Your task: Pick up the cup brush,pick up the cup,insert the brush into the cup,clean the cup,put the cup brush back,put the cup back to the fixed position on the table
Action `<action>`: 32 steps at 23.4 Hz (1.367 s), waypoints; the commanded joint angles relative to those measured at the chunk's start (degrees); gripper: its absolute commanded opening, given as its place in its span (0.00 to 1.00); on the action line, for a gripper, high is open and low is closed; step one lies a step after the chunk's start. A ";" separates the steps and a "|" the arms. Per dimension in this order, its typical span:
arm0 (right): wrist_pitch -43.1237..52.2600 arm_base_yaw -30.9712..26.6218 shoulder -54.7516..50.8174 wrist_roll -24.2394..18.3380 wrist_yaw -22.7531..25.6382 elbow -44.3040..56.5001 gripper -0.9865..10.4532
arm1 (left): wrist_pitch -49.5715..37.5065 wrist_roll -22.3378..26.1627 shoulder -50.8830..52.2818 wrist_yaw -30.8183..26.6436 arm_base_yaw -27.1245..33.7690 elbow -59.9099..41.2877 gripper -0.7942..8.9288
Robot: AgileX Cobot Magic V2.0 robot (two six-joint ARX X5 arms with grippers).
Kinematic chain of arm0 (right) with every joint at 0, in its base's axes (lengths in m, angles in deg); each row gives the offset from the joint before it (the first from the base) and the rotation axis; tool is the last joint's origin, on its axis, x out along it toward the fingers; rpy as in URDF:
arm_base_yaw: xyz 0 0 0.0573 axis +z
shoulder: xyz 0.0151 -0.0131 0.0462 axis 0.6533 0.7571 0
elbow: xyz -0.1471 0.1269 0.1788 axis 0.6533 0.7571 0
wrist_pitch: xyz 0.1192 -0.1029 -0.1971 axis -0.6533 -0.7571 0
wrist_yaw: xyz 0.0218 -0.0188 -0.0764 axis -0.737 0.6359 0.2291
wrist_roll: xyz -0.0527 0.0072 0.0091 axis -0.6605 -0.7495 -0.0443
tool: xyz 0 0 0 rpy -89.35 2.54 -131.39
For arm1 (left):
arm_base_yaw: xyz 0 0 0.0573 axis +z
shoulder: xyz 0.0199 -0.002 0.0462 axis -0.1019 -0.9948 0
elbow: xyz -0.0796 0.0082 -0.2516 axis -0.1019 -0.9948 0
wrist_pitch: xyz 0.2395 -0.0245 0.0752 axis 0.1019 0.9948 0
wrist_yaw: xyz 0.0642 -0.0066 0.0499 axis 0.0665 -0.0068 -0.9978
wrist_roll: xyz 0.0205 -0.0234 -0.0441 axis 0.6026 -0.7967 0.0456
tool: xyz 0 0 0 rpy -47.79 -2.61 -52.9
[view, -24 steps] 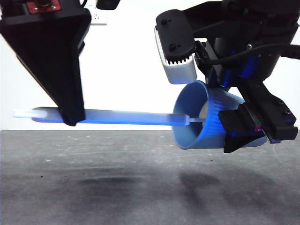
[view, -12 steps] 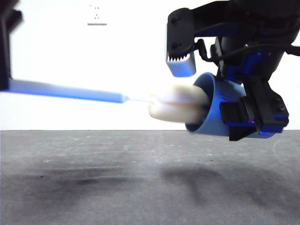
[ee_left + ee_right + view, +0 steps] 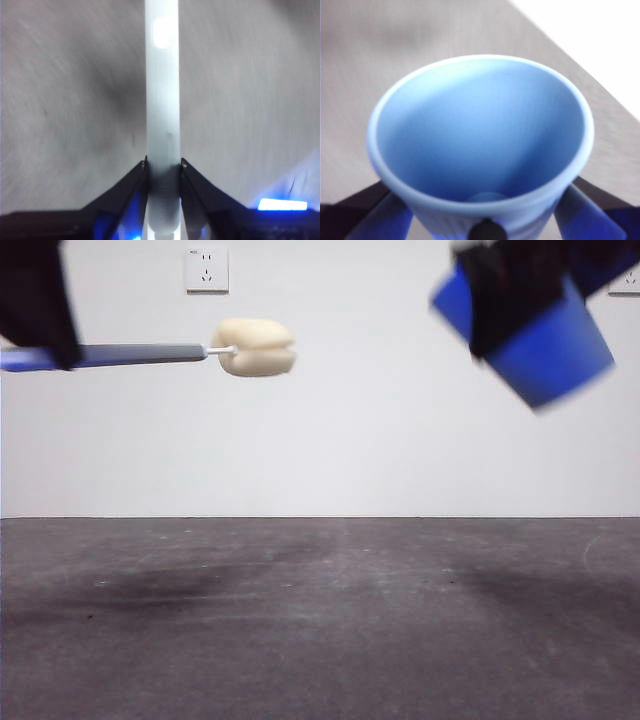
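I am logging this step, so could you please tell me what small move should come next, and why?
Probably the left pincer should lower the cup brush toward the table to put it back. The sponge head is out of the cup, well apart from it, and both hang high above the table. The right pincer grips the cup, whose inside shows nothing in it.

high over the table (image 3: 320, 620), my right gripper (image 3: 515, 290) and the cup (image 3: 545, 345) smear with blur; the cup brush (image 3: 150, 354) handle's end is cut off.
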 commanded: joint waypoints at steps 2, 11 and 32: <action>1.11 0.07 -4.96 10.84 -3.96 -1.75 0.08 | -8.33 -9.73 -6.08 -0.20 1.25 -0.98 0.07; 1.55 0.09 -9.51 12.44 -7.85 -1.79 0.08 | -21.14 -17.40 -26.23 -0.07 0.83 -0.98 0.07; 1.05 0.09 -9.46 14.36 -7.89 -1.79 0.08 | -29.83 -23.28 -39.50 -4.55 -1.20 -0.98 0.12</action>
